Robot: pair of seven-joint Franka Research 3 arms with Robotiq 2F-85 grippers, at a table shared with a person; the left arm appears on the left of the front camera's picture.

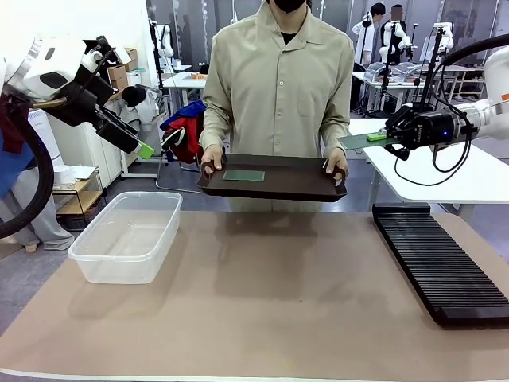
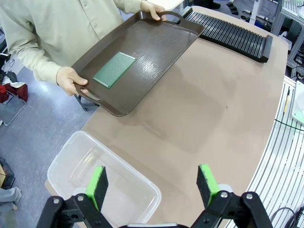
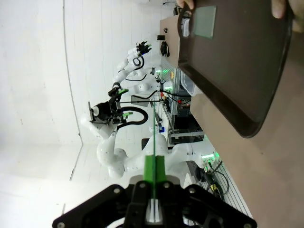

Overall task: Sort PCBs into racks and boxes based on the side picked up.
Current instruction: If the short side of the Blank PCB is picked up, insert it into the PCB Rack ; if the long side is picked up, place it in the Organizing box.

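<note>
A person across the table holds a dark brown tray (image 1: 302, 185) with one green PCB (image 1: 243, 175) lying flat on it; the left wrist view shows that PCB (image 2: 114, 69) on the tray (image 2: 152, 52) too. My right gripper (image 1: 388, 137) hovers high at the right, shut on a second PCB (image 1: 359, 142). In the right wrist view this board (image 3: 155, 133) is edge-on between the shut pads (image 3: 155, 166). My left gripper (image 1: 141, 148) hangs open at the upper left, above the clear box (image 1: 127, 235). Its green pads (image 2: 98, 184) stand wide apart over the box (image 2: 71, 166). The black rack (image 1: 441, 263) lies at the right.
The rack (image 2: 228, 33) runs along the table's right side, and the brown table mat (image 1: 278, 294) lies bare between box and rack. The person's hands (image 1: 211, 161) grip both tray handles at the tray's left and right ends. Another white table stands behind my right arm.
</note>
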